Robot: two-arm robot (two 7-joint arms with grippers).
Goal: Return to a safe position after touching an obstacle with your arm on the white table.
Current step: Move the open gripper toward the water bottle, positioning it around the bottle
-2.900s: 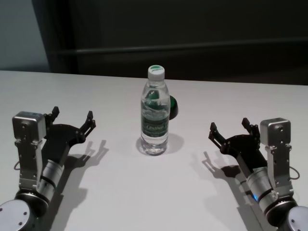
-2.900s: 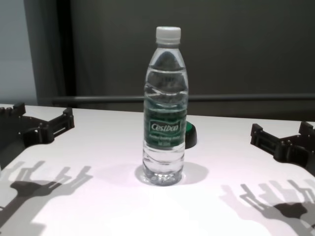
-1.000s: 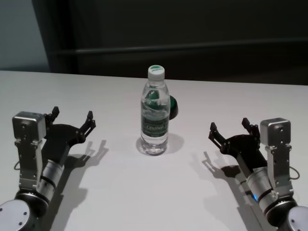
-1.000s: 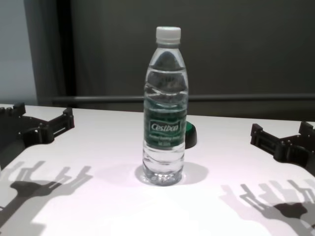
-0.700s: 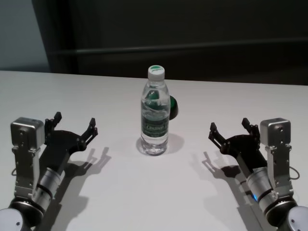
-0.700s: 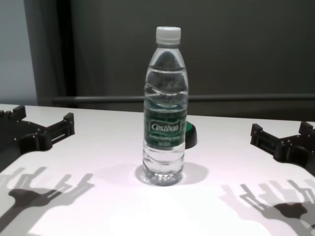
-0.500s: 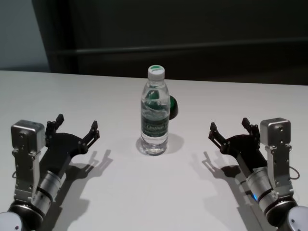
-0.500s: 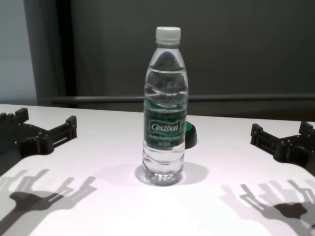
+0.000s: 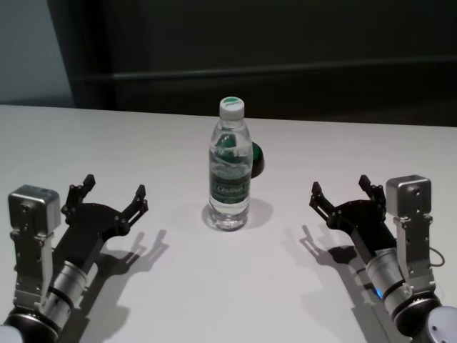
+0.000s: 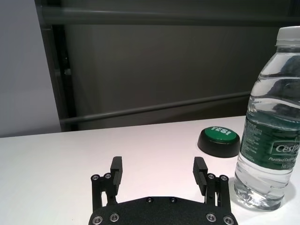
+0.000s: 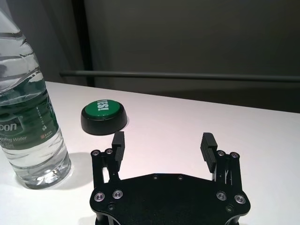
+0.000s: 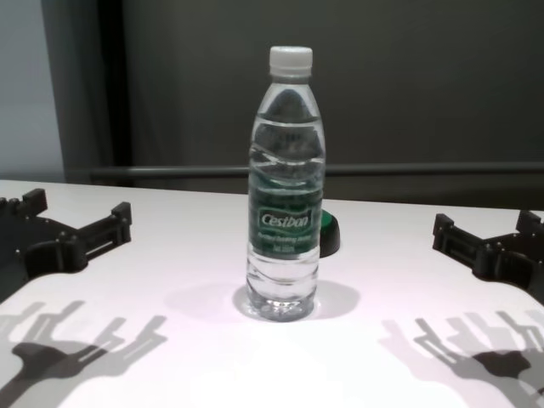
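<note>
A: Behind is a dark wall with a grey rail, and in front the white counter point(image 9: 235, 286) is wide and plain. Where is the bottle?

B: The water bottle point(image 9: 230, 166) stands upright in the middle of the counter, its long axis vertical, white cap on top. Just behind it, near its right side, lies a small green button point(image 10: 219, 141). Nothing touches the bottle.

A: And the two arms?

B: The left gripper point(image 9: 107, 195) hangs low over the counter on the robot's left, with its jaws spread and nothing between them. The right gripper point(image 9: 340, 191) is on the opposite side, jaws also spread and empty. Both are apart from the bottle.

A: Which one is nearer?

B: I judge them about equal; I cannot say which is nearer. From the left jaws the bottle lies forward and toward the robot's right, and the left wrist view shows it beside the gripper, not between the jaws.

A: So the contact must come sideways?

B: I think yes. The arm should go across toward the middle, and gently, because a tall bottle tips easily.
</note>
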